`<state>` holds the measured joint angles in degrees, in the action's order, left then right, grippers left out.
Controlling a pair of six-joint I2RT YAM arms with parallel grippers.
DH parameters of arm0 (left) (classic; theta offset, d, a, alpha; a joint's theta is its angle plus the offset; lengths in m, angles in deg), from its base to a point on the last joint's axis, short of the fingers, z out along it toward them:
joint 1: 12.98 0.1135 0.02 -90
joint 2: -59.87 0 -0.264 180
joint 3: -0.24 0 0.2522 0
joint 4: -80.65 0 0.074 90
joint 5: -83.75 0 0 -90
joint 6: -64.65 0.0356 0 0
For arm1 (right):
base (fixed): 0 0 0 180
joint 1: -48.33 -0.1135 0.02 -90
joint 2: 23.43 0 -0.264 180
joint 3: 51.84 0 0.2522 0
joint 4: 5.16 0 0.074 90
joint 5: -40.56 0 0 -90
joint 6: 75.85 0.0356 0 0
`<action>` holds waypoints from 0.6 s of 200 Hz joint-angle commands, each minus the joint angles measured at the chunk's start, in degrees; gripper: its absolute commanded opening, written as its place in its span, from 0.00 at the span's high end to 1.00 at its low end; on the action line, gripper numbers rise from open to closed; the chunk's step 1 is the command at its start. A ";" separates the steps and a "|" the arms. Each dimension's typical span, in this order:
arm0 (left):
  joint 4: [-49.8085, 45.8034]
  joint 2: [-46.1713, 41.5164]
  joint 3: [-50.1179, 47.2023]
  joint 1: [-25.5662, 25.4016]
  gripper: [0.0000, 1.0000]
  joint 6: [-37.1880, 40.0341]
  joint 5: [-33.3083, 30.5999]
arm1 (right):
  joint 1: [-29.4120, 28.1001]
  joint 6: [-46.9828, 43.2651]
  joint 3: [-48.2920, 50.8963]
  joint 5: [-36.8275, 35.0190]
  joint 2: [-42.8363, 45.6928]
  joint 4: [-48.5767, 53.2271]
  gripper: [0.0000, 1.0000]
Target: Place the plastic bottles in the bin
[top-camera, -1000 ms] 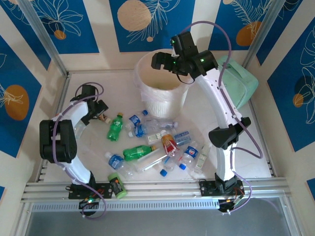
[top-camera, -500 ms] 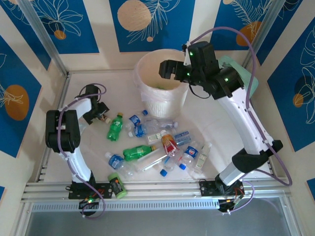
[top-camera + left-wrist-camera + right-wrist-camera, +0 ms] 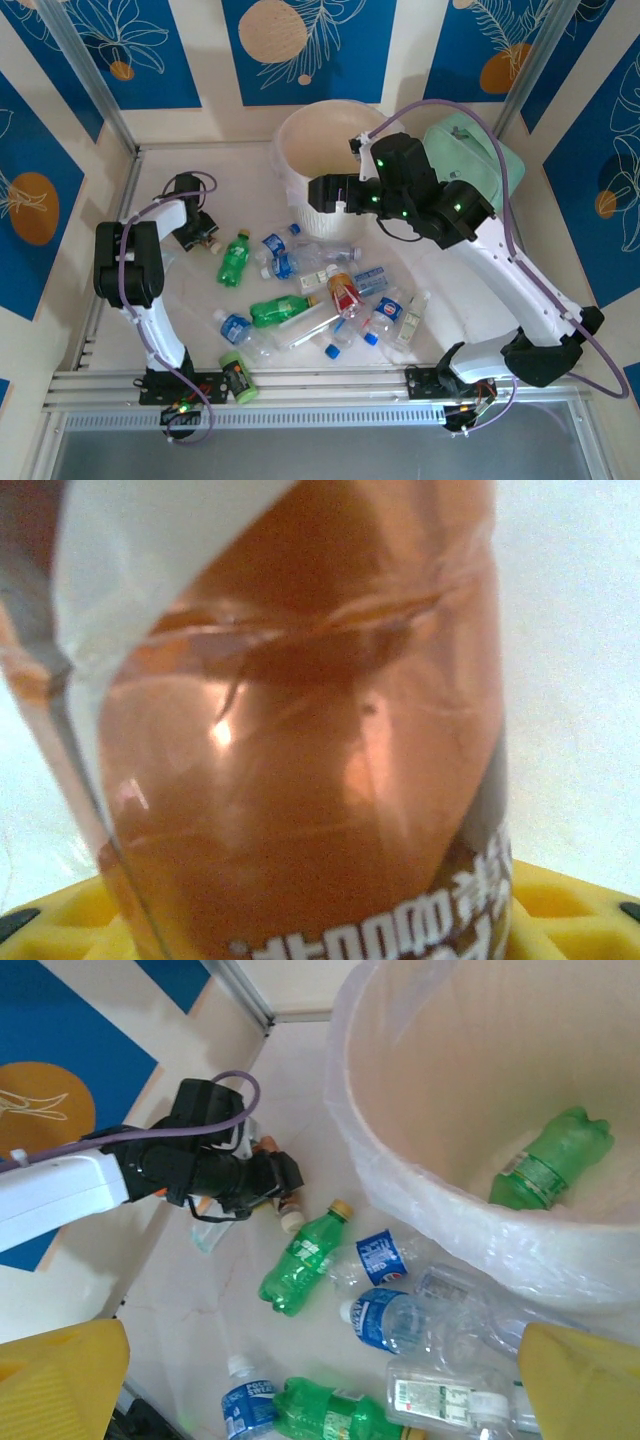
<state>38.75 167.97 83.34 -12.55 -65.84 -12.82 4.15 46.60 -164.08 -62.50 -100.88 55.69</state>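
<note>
Bin (image 3: 318, 140): round, cream, bag-lined, upright; one green bottle (image 3: 548, 1165) lying inside. Bottles (image 3: 281, 311): clear and green, a few blue-capped, scattered on their sides just before it.

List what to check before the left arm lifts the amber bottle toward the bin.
1. Plastic bottle with an amber label between the left pincer's fingers: ok.
2. Left pincer's grip tight: cannot tell.
3. Right pincer open and empty: ok.
4. Round cream bag-lined bin upright, with room, one green plastic bottle inside: ok.
5. Route to the bin free: probably not ok, right pincer hangs by its near rim.
</note>
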 commanded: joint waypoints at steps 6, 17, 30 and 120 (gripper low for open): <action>0.67 -2.03 -0.11 0.62 0.49 -0.30 3.03 | -2.04 0.71 -0.14 2.45 -0.17 -4.28 0.00; 1.01 -3.96 -0.49 0.63 0.50 -0.76 4.53 | -3.16 0.28 -0.32 3.47 -0.66 -5.24 0.01; 1.80 -7.35 -1.18 0.63 0.50 -1.34 6.52 | -4.51 -0.12 -0.23 4.39 -1.39 -6.32 0.01; 11.46 -35.62 -2.39 -3.79 0.50 -13.61 25.70 | -5.57 2.01 -12.70 13.51 -14.51 -0.86 0.00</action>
<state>44.08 135.01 81.74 -13.84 -74.01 4.36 -1.79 48.02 -170.04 -53.39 -112.16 51.89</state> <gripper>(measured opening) 0.504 0.994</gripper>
